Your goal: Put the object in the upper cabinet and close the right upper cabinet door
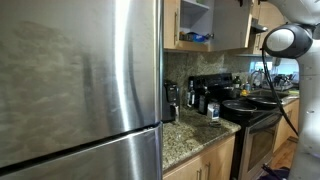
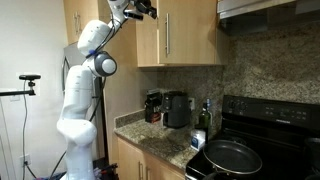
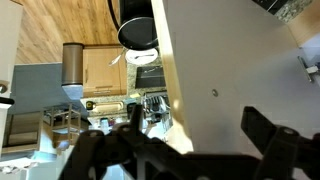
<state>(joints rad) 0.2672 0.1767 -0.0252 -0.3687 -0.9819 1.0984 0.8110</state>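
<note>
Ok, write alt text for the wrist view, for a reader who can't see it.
The black two-fingered gripper hangs open along the bottom edge, close beside a pale flat panel that slants across the right half, probably the open upper cabinet door. Far below it are a round black pan and a wood floor.

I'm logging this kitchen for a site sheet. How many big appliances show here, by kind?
Refrigerator: 1
Stove: 1
Range hood: 1
Total: 3
</note>
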